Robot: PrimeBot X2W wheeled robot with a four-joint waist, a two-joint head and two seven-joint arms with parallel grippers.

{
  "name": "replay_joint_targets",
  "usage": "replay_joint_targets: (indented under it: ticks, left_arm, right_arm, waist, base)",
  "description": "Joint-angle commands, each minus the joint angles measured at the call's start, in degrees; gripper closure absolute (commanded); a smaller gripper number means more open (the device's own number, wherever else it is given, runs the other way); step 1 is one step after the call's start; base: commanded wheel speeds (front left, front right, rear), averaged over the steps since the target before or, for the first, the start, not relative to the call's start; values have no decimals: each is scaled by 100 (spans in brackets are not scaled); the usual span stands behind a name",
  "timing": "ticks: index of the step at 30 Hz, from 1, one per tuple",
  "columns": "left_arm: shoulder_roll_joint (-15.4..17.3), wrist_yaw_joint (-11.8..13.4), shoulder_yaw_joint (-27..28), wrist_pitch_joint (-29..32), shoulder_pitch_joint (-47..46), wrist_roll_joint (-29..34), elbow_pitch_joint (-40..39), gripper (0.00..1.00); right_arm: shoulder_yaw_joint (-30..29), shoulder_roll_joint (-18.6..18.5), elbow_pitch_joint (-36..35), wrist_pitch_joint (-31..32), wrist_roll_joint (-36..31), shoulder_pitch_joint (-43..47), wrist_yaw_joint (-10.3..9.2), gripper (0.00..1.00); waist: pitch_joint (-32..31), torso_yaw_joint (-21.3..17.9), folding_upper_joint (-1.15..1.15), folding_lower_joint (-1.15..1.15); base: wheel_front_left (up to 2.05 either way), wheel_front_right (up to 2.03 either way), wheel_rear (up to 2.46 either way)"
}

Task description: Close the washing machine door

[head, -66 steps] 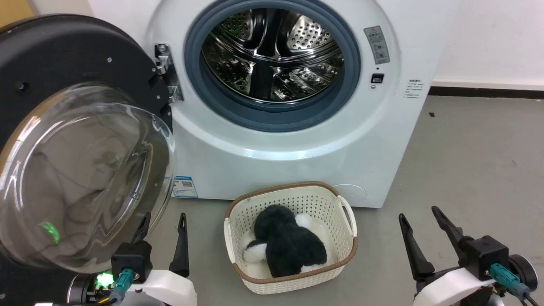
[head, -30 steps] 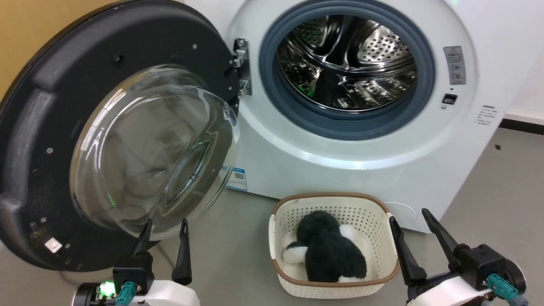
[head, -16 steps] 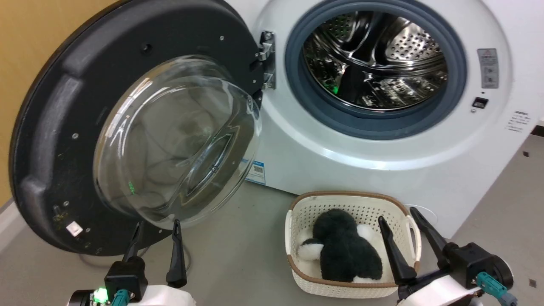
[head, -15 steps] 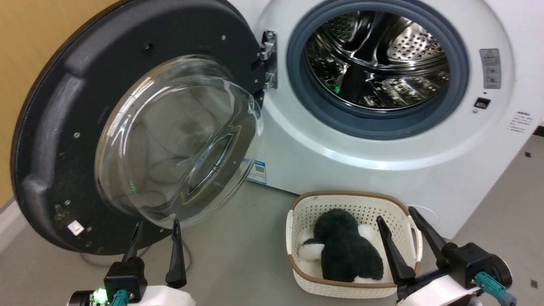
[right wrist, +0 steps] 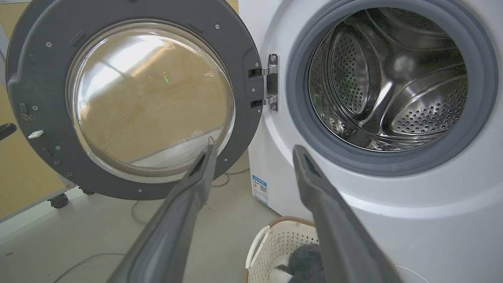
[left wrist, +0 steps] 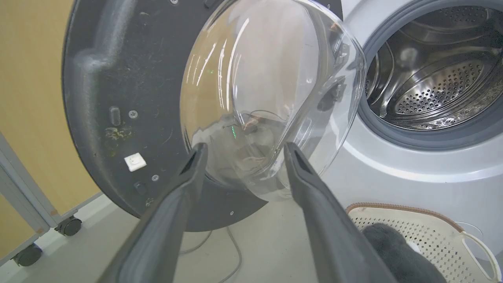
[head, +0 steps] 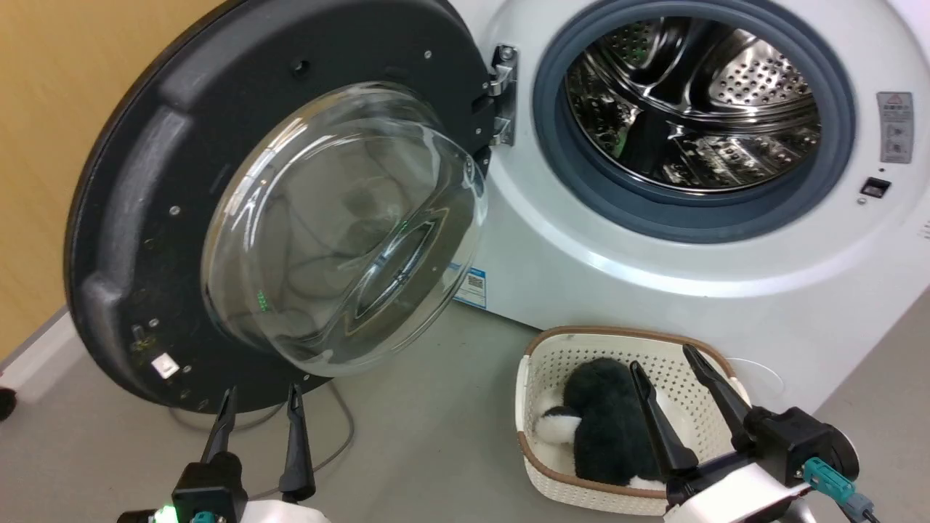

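Note:
The washing machine door (head: 145, 181) stands swung wide open to the left on its metal hinge (head: 501, 94), its clear glass bowl (head: 341, 225) bulging toward me. The white washing machine (head: 654, 290) shows its steel drum (head: 697, 94) inside the grey-blue gasket (head: 654, 211). My left gripper (head: 262, 391) is open, low, just below the door's bottom rim and apart from it; in the left wrist view the left gripper (left wrist: 244, 146) points at the glass. My right gripper (head: 662, 358) is open over the basket; in the right wrist view the right gripper (right wrist: 254, 148) faces the hinge (right wrist: 271, 82).
A cream perforated basket (head: 552, 356) holding a black and white plush toy (head: 603, 428) sits on the grey floor before the machine. A thin cable (head: 341, 436) loops on the floor under the door. A yellow panel (head: 43, 145) on castors (left wrist: 68, 226) stands behind the door.
The head camera has turned left, so machine, door and basket sit further right in the picture. The door stays wide open and both grippers stay open and empty.

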Motion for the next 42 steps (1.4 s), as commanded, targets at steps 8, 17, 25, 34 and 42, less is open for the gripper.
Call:
replay_joint_targets:
  ticks: [8,17,25,34,42]
  left_arm:
    - [3,118,28,-147,136,-63,-89,0]
    - [2,191,34,-254,221,-87,-129,0]
    - [2,229,17,-350,247,-102,-142,0]
    - [1,282,37,-458,292,-140,-187,0]
    - [1,298,52,-473,300,-168,-228,0]
  right_arm:
    - [179,-87,97,-143,154,-207,4,0]
    - [325,-126,157,-251,263,-251,4,0]
    - [384,-136,173,-347,337,-250,4,0]
    - [479,-149,203,-455,416,-260,4,0]
    - [477,-143,210,-470,421,-264,5,0]
  waist:
    - [25,220,0,0]
    - [31,438,0,0]
    - [41,634,0,0]
    - [53,858,0,0]
    - [55,890,0,0]
  base:
    - [0,0,0]
    - [0,0,0]
    - [0,0,0]
    - [0,0,0]
    - [0,0,0]
